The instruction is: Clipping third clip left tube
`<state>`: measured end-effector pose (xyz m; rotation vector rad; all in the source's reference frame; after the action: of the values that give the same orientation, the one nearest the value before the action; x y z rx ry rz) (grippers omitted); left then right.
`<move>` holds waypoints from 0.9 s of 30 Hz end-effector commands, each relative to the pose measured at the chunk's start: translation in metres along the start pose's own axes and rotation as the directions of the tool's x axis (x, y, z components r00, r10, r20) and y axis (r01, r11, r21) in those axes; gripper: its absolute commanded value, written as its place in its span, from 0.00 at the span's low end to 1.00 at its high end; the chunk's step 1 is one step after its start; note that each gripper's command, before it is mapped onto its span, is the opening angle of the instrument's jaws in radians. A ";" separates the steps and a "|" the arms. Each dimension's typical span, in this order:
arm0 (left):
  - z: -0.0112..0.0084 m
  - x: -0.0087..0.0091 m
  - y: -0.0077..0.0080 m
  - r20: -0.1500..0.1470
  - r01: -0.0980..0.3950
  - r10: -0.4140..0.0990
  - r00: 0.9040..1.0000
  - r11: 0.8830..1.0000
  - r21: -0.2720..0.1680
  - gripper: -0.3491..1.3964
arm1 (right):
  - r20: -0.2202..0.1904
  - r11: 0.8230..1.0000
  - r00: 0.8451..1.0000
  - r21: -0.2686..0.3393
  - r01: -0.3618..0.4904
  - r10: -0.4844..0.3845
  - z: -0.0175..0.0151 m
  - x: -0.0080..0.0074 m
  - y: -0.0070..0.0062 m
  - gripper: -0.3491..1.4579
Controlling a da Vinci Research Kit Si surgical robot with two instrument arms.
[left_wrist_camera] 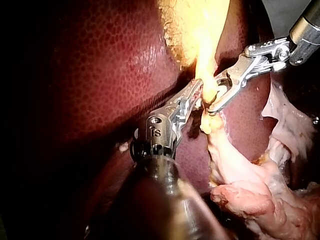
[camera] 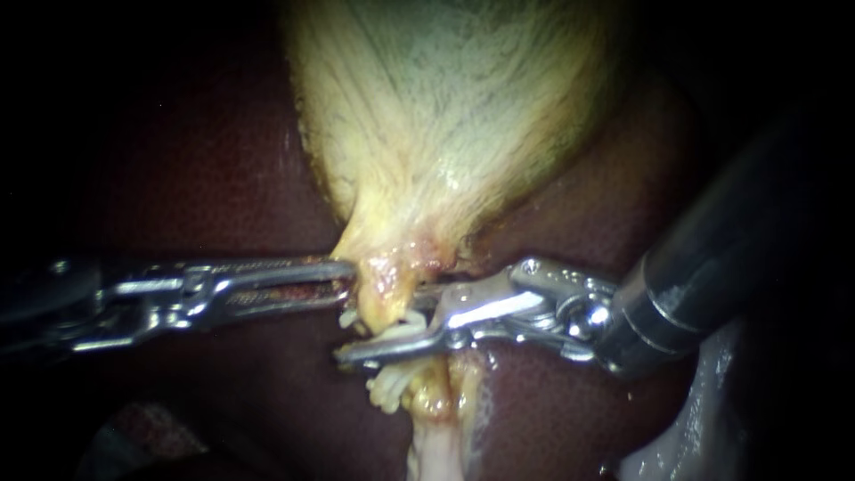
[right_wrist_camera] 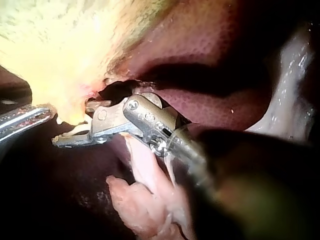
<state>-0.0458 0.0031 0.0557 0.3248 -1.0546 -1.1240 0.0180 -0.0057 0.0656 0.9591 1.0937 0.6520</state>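
Left instrument (camera: pixel 346 287) is clamping its jaws on the gallbladder (camera: pixel 445 116) neck, right where it is narrowing into the tube (camera: pixel 385 307). Right instrument (camera: pixel 383 331) is straddling that yellow, glistening tube with jaws apart. A white ribbed clip (camera: pixel 387 387) is sitting on it just below, over dark liver (camera: pixel 223 178).

Left instrument (camera: pixel 347 285) reaches in level from the left, clamped on the gallbladder (camera: pixel 445 116). Right instrument (camera: pixel 385 326) slants in from the right, its tip spread apart.
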 end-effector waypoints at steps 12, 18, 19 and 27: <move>0.0002 0.0000 0.0000 0.000 0.000 0.000 1.000 1.000 -0.001 0.00 | -0.024 0.999 1.000 -0.053 -0.013 0.012 -0.0004 0.0002 0.0005 0.00; 0.0002 0.0000 -0.0001 0.000 0.000 0.000 1.000 1.000 -0.001 0.00 | -0.014 0.997 1.000 -0.072 -0.014 0.014 -0.0005 0.0000 0.0009 0.00; 0.0002 0.0000 -0.0001 0.000 0.000 0.000 1.000 1.000 -0.001 0.00 | -0.014 0.997 1.000 -0.072 -0.014 0.013 -0.0004 -0.0001 0.0009 0.00; 0.0002 0.0000 -0.0001 0.001 0.000 0.000 1.000 1.000 -0.001 0.00 | -0.014 0.997 1.000 -0.073 -0.013 0.012 -0.0003 -0.0002 0.0009 0.00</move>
<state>-0.0461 0.0032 0.0557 0.3235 -1.0545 -1.1248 0.0177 -0.0054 0.0665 0.9005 1.0691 0.7050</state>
